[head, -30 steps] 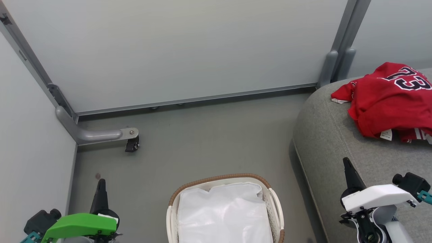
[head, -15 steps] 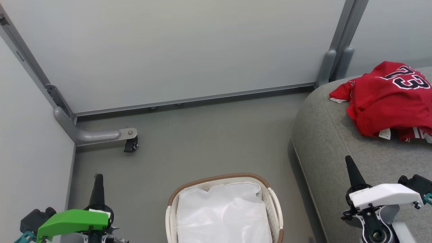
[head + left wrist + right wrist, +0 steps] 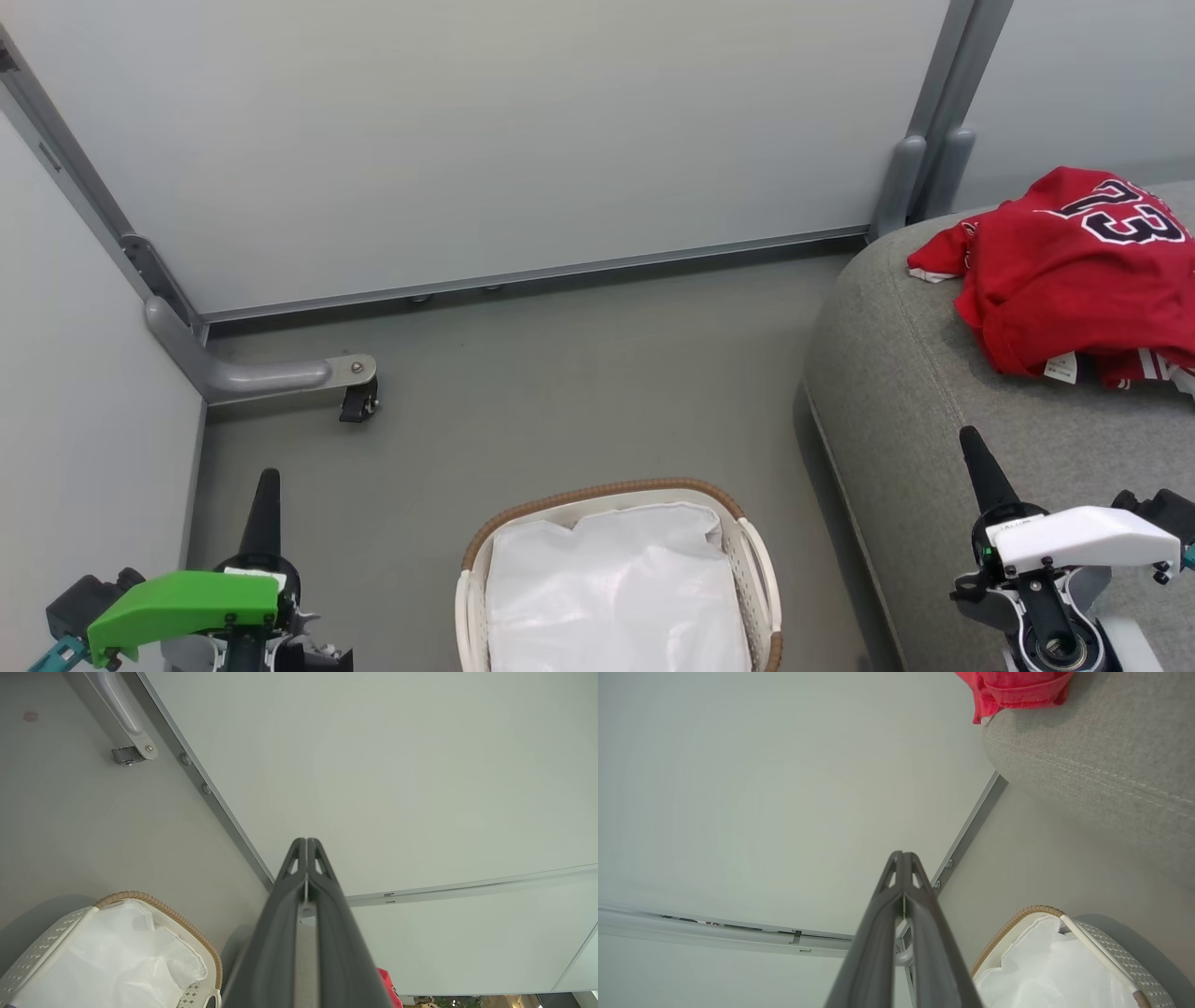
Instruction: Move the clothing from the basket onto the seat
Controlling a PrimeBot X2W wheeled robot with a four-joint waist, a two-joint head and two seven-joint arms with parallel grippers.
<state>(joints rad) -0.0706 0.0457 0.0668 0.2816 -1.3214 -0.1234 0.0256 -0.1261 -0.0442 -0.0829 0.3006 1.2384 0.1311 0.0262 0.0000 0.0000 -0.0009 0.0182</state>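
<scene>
The bright red sports jerseys with white striped trim lay crumpled at the upper right of the head view. They rested on the large grey fabric-upholstered couch cushion, with a dark number on the top fold and white labels along the lower edge. The small oval white perforated plastic basket with a brown woven rim stood on the grey floor at the bottom centre, near the cushion's left edge. Its inside showed a plain white fabric liner.

At the lower left, the left gripper under its green cover hung over the floor, its two dark fingers pressed together and pointing up the frame. At the lower right, the right gripper under its white cover hung over the front of the cushion, well apart from the jerseys, its fingers likewise pressed together on nothing.

A black caster on a grey metal bracket sat at the left, below the pale wall panel. In the right wrist view, a red hem lay on the cushion at the top right and the basket sat at the lower right.
</scene>
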